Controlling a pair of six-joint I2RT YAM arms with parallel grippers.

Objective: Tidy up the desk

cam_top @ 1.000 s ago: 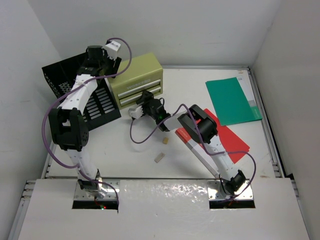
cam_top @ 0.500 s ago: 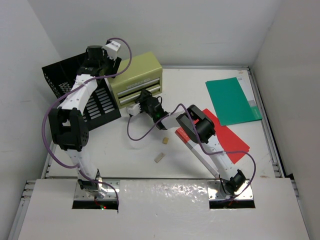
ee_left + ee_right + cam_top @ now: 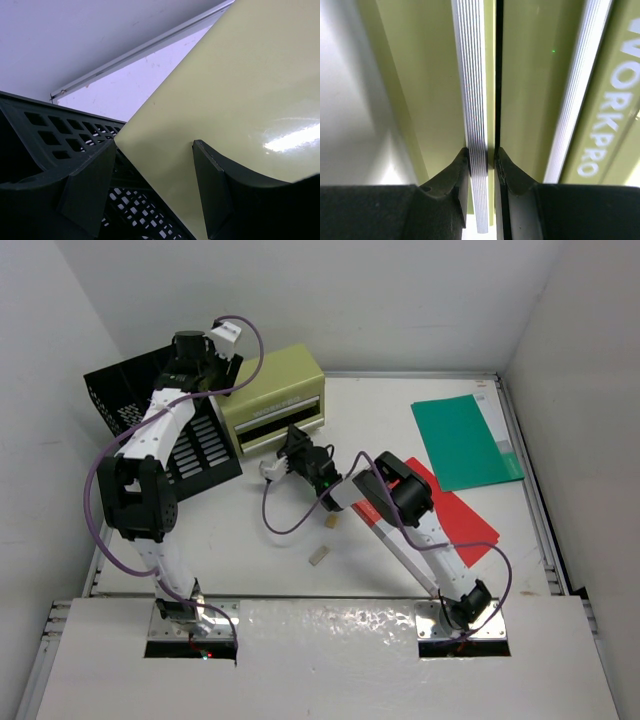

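Observation:
The white desk (image 3: pixel 400 410) holds an olive-green drawer box (image 3: pixel 272 398) at the back left. My right gripper (image 3: pixel 292 447) is at the box's front. In the right wrist view it (image 3: pixel 482 152) is shut on the ribbed silver handle (image 3: pixel 474 90) of a drawer, with a second handle (image 3: pixel 577 100) to the right. My left gripper (image 3: pixel 215 370) is over the box's left top corner. In the left wrist view it (image 3: pixel 155 150) is open, one finger over the glossy box top (image 3: pixel 240 90), the other over the black mesh tray (image 3: pixel 60 135).
The black mesh tray (image 3: pixel 130 400) stands left of the box. A green folder (image 3: pixel 462 440) lies at the back right, a red folder (image 3: pixel 470 520) nearer. Two small beige blocks (image 3: pixel 329 523) (image 3: pixel 318 556) lie in the middle. White walls enclose the desk.
My right gripper has closed on the drawer handle. The left arm has not moved.

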